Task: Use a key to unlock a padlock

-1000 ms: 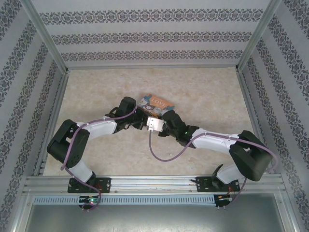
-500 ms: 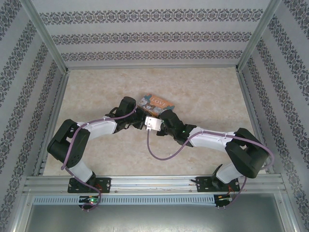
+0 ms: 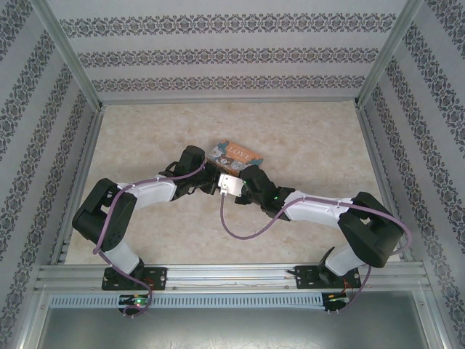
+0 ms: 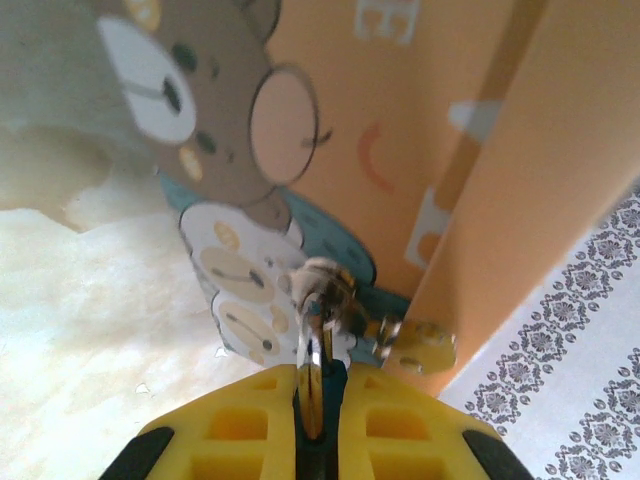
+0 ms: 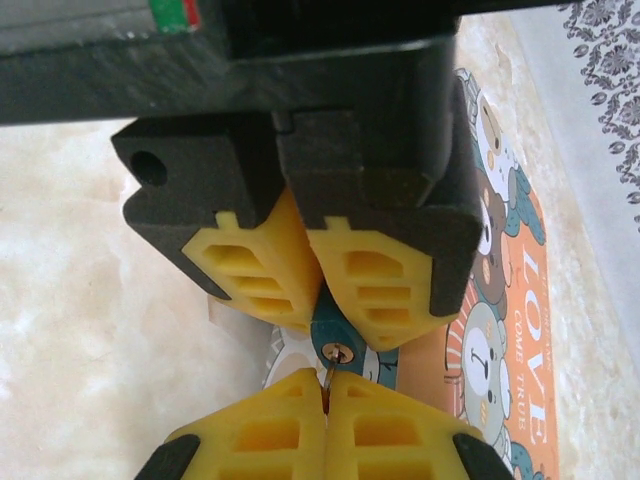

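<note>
**Teal padlock (image 5: 327, 335) pinched, key (image 5: 328, 372) at its keyhole**

Seen from the right wrist, the right gripper (image 5: 326, 392) has its yellow fingers pressed together on the key, a thin metal sliver that sticks up out of the seam between them. The key's tip meets the round silver keyhole on the end of the padlock. Whether it has gone in cannot be told.

Facing it, the left gripper (image 5: 322, 305) is clamped on the padlock's small teal body, and only the keyhole end pokes out below its fingertips.

From the left wrist, a blurred silver metal part juts out past that gripper's closed fingers, with a small brass-coloured piece just beside it.

Close behind the padlock is the orange-and-teal cartoon box (image 3: 234, 153), its "LOVE" lettering and bear faces readable from the right wrist.

From above, both grippers meet near the middle of the pale marbled table (image 3: 312, 138), at the near edge of the box. Each arm has its elbow bent outward, and a purple cable (image 3: 240, 234) loops from the right wrist.
</note>
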